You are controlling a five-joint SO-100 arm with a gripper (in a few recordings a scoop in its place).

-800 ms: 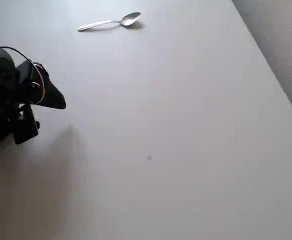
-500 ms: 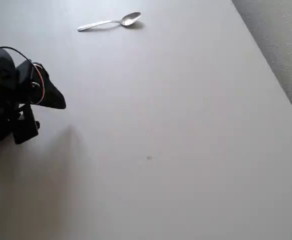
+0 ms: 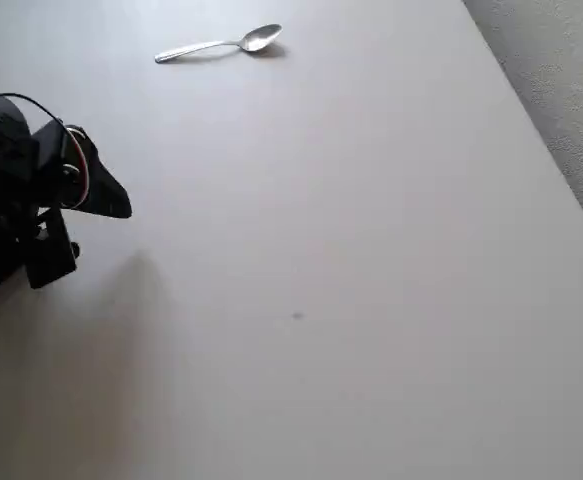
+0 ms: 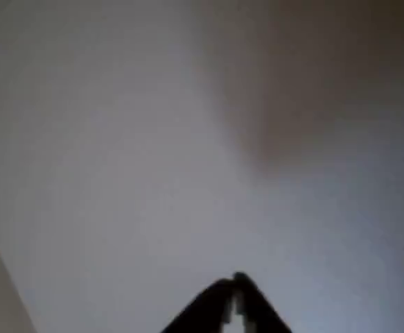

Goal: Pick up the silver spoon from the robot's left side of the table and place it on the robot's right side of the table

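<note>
Gripping nothing, the gripper [image 4: 233,291] is showing in the wrist view with its two dark fingertips pressed together at the tip, only a thin slit of light between them lower down; blurred pale table is lying beneath it and nothing is touching the fingers. Seen from overhead, the gripper [image 3: 111,197] is sitting at the left edge of the picture, tucked close to the black arm, pointing right.

Well apart from it, the silver spoon [image 3: 218,44] is lying flat on the table [image 3: 371,250] near the top edge of the overhead view, handle running left, oval bowl to the right, throwing a soft shadow. It is looking light and rigid, and its polished metal is likely to be slippery between hard fingers. Lying so low, it is probably leaving little room to get under it. The slim handle, somewhere near its middle, is seeming the better place to pinch, across its width; the bowl is looking too rounded to hold securely. The jaws would need opening first, and only modestly, given how narrow the handle is.
</note>
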